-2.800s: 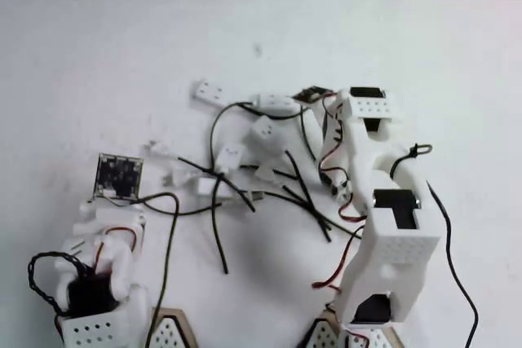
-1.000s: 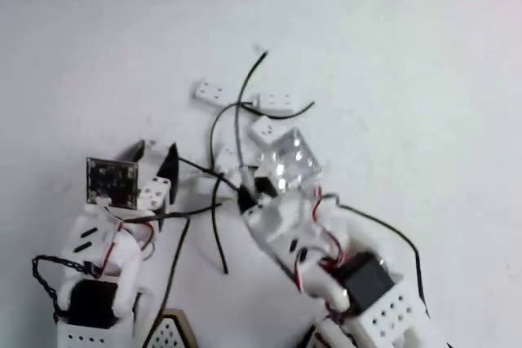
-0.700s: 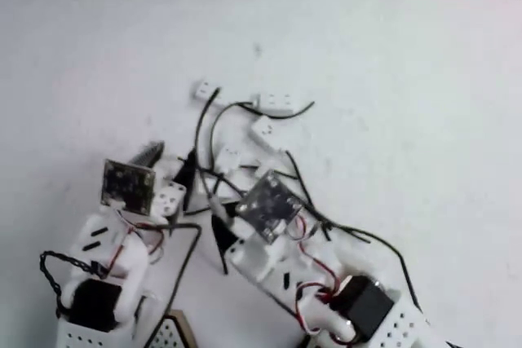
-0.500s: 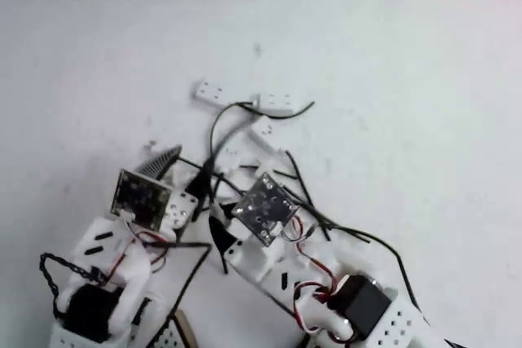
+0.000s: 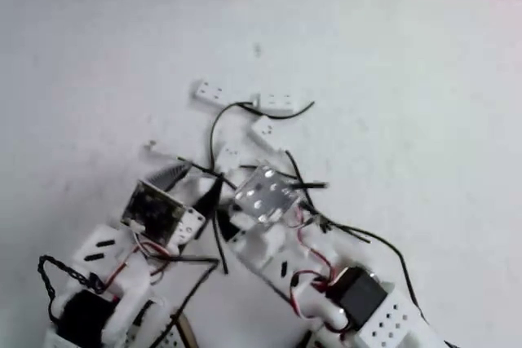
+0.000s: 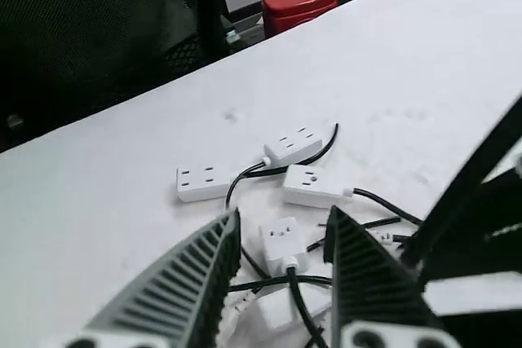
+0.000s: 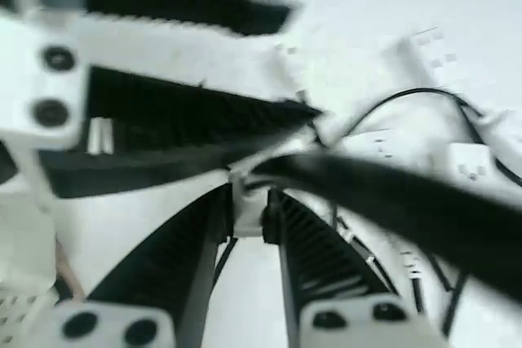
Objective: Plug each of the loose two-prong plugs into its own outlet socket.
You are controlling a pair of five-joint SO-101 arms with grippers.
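Note:
Several white outlet sockets lie mid-table, among them one [image 5: 212,91] at the far left, one [image 5: 277,103] beside it and one [image 5: 263,129] nearer; black cables trail between them. My right gripper [image 5: 222,216] sits near the table's front, shut on a small white plug [image 7: 247,204] whose black cable [image 7: 391,193] runs off to the side. My left gripper [image 5: 200,177] is close beside it, open, fingers [image 6: 204,283] apart. Ahead of the left gripper [image 6: 284,218] lies a socket block [image 6: 283,244] with a cable.
More sockets [image 6: 204,183] [image 6: 294,146] [image 6: 314,187] lie beyond the left gripper. The right arm's black parts [image 6: 473,226] crowd in beside it. Loose black cables [image 5: 342,230] cross the table beside the right arm. Bare table stretches to the far side and right.
The left arm swung rightward, toward the right gripper. The right gripper drew back to the near side with the cable and now sits right beside the left gripper.

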